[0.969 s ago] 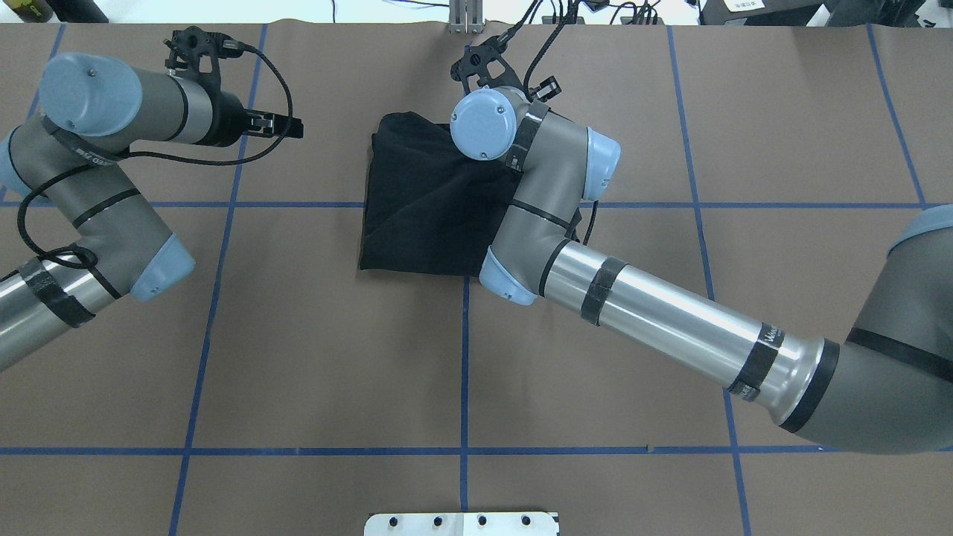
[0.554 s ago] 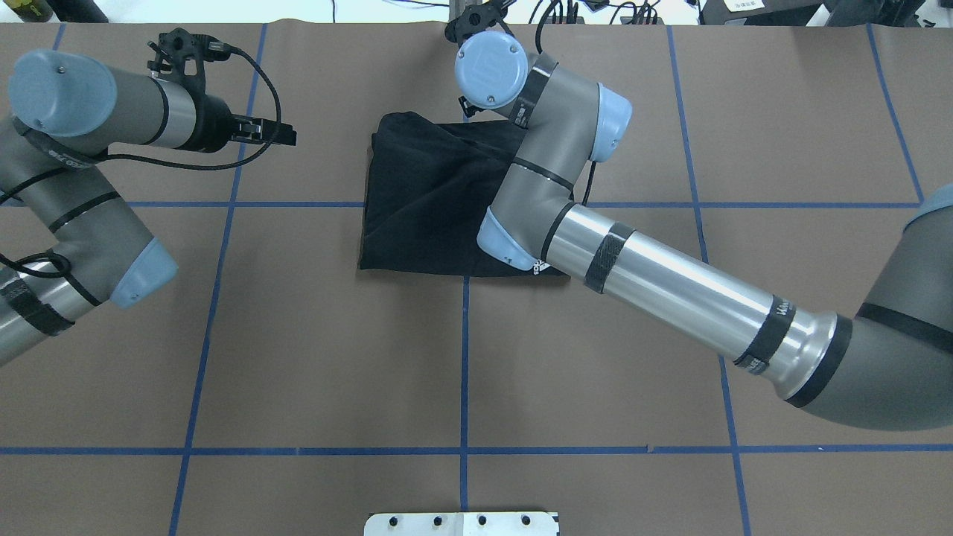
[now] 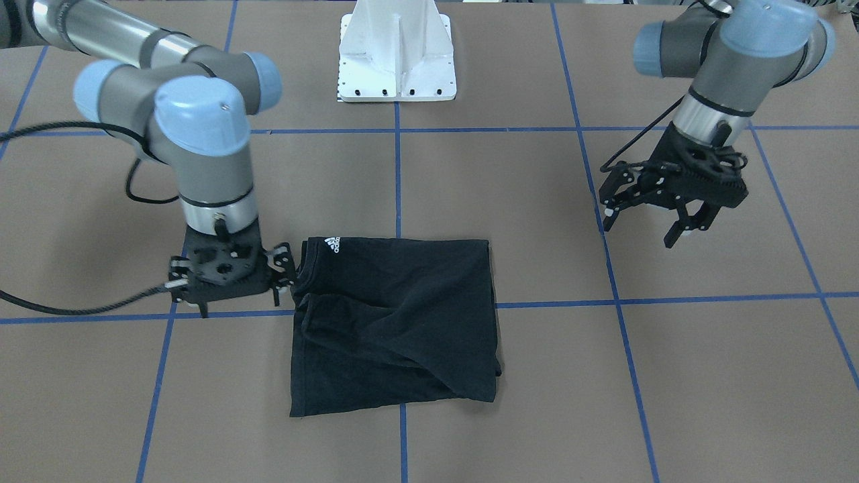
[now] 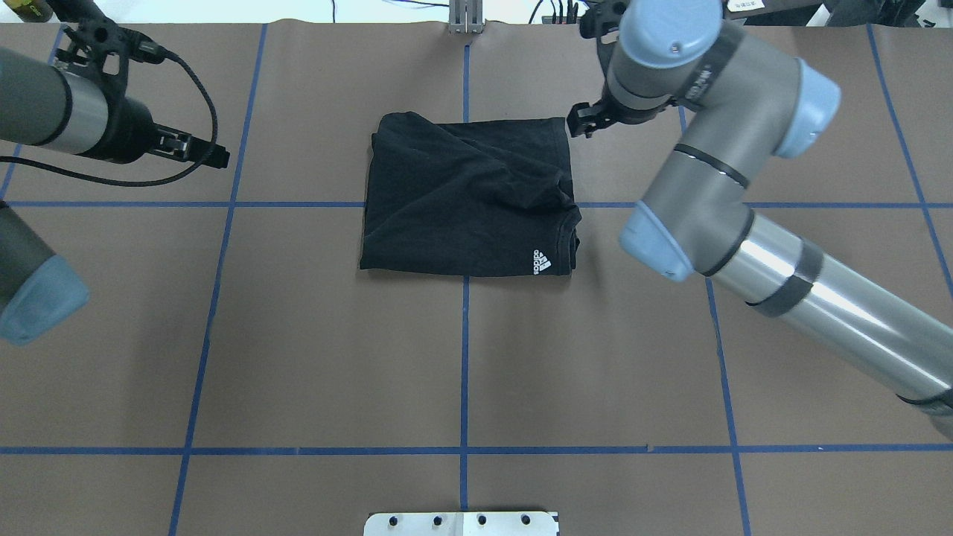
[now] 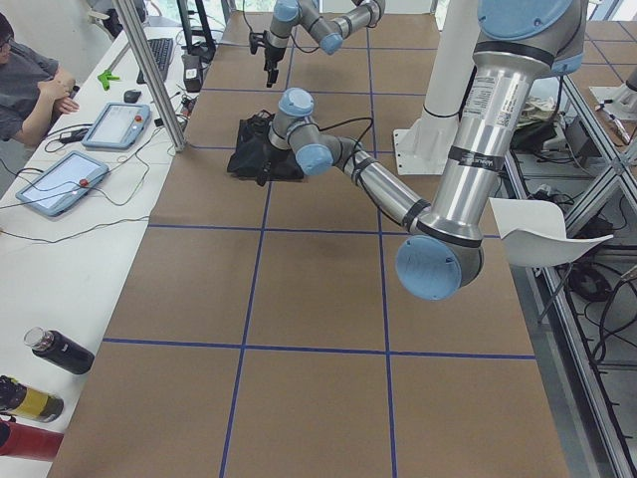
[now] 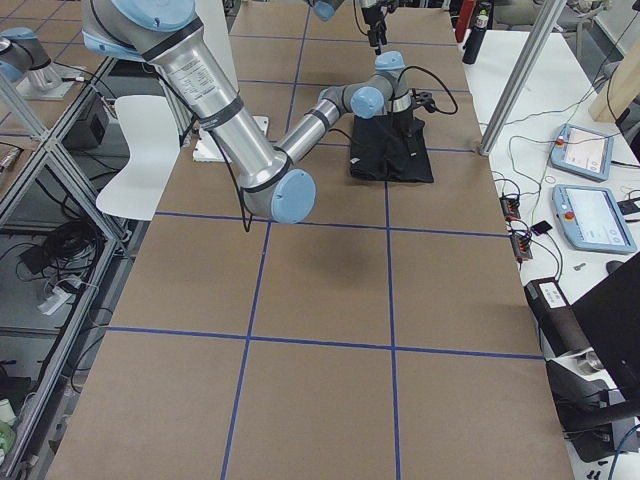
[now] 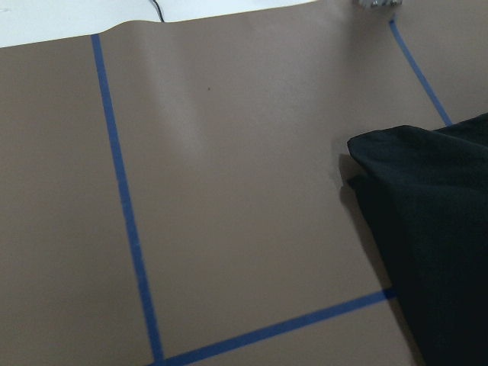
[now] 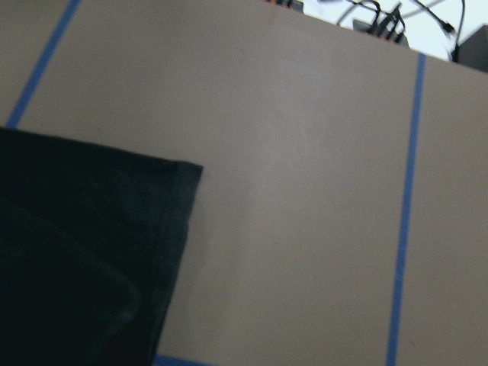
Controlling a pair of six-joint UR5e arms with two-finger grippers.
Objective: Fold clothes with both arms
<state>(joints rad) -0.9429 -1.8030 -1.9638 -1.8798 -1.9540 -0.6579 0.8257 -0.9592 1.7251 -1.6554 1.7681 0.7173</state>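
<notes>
Brown paper crossed by blue tape lines [image 4: 463,357] covers the table [image 4: 298,357], and the black T-shirt [image 4: 461,201] lies folded into a rough rectangle just above the centre of the overhead view. It is flat on the surface with a few soft creases running across it. A small white logo [image 4: 543,262] shows at its lower right corner in that view; in the front-facing view the same logo [image 3: 331,244] sits at the shirt's upper left. The right gripper [image 3: 236,298] is well above the table at the left of the front-facing view, just beside the shirt's edge. Its fingers look spread and hold nothing, and it does not touch the cloth. In the overhead view the right gripper [image 4: 583,119] shows at the shirt's upper right corner, with the right arm [image 4: 782,275] reaching in from the lower right. The left gripper [image 3: 639,231] hangs above the table at the right of the front-facing view, well apart from the shirt, with its fingers [image 3: 673,236] clearly parted and empty. The left wrist view has the shirt's corner at its right edge and the right wrist view has another corner at its lower left, with bare table around each. The white pedestal base [image 3: 397,54] stands at the top centre of the front-facing view.
</notes>
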